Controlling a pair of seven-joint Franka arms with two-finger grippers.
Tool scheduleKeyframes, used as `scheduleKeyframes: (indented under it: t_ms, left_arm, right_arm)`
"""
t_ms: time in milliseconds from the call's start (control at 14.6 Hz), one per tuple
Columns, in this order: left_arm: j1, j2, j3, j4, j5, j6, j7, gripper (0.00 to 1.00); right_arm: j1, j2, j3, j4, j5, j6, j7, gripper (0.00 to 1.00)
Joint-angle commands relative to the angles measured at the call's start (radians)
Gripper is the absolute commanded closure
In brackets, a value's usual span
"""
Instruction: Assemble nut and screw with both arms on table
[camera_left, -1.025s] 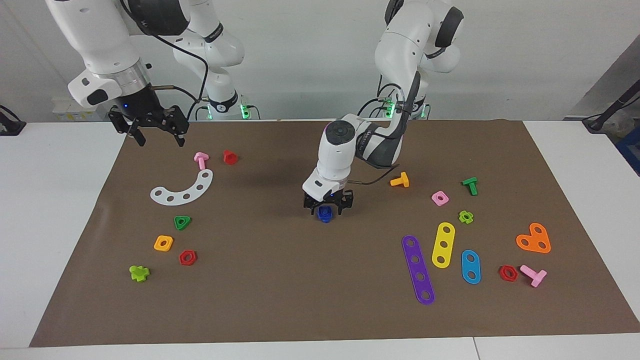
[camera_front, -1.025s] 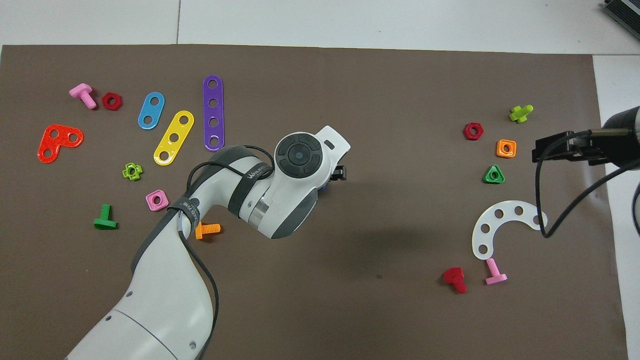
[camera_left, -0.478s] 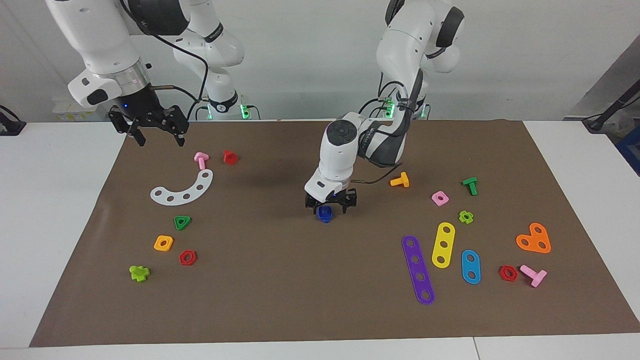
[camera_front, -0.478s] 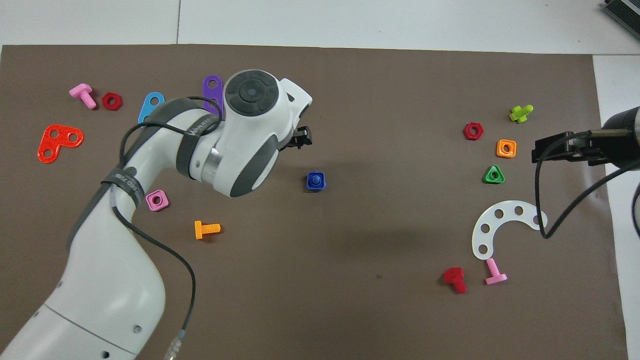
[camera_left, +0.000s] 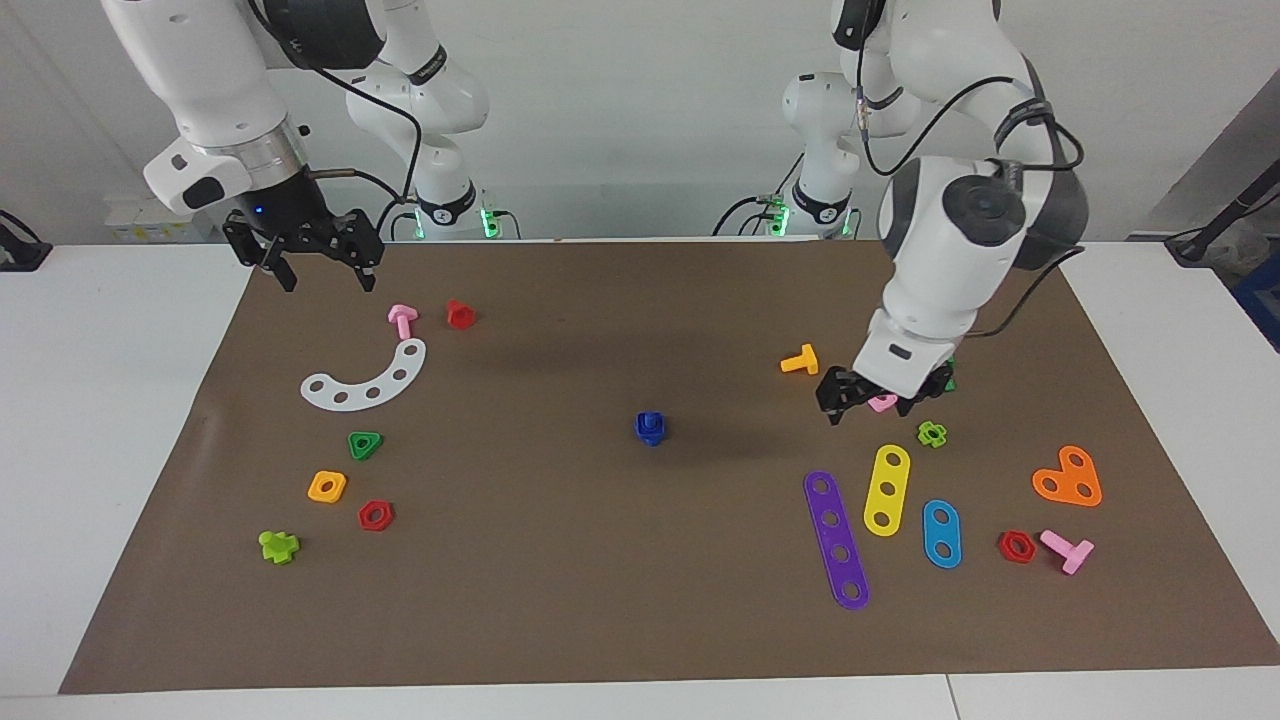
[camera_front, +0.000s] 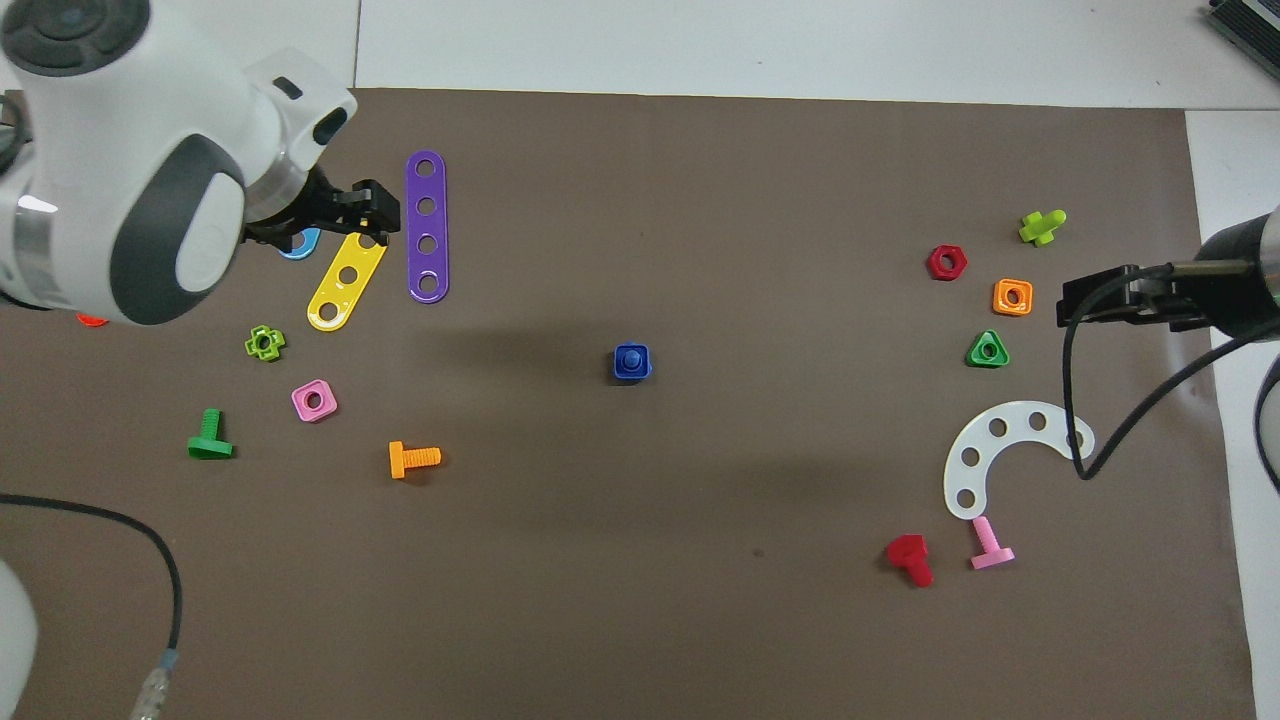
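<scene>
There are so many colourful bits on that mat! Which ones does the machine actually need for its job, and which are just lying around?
Needed:
- blue nut, sitting on the blue screw mid-mat
- left end effector, right end effector, both empty

Lying about:
- pink square nut
- orange bolt
- green bolt
- purple strip
- white curved strip
</scene>
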Motion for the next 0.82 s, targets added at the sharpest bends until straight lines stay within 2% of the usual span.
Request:
scheduleKeyframes:
  t_ms: [0,205,273,410,615,752]
  left_arm:
    - [0.076,-0.117,-0.007,-0.12,-0.005,-0.078,0.117,0.05]
    - [0.122,-0.282,-0.007,-0.296,-0.005,-0.021,0.143,0.08]
    - [0.128,-0.316,-0.007,-0.316,-0.006,-0.005,0.143,0.07]
    - [0.132,-0.324,-0.01,-0.286,-0.008,-0.005,0.145,0.0]
    - [0.133,-0.306,-0.007,-0.206,-0.116,-0.006,0.14,0.0]
    - [0.133,-0.304,-0.006,-0.194,-0.12,-0.019,0.145,0.0]
  right_arm:
    - [-0.01,-0.027,0.003,-0.03,0.007,-0.014,-0.032,0.0]
    - [-0.016,-0.03,0.001,-0.022,0.009,-0.024,-0.03,0.0]
    - [-0.016,-0.038,0.0,-0.024,0.001,-0.025,-0.027,0.0]
    - [-0.007,-0.038,0.0,-0.022,-0.008,-0.031,-0.024,0.0]
    - [-0.004,-0.031,0.006,-0.009,-0.023,-0.03,-0.003,0.0]
    - [-0.001,-0.026,0.011,0.005,-0.023,-0.037,0.03,0.0]
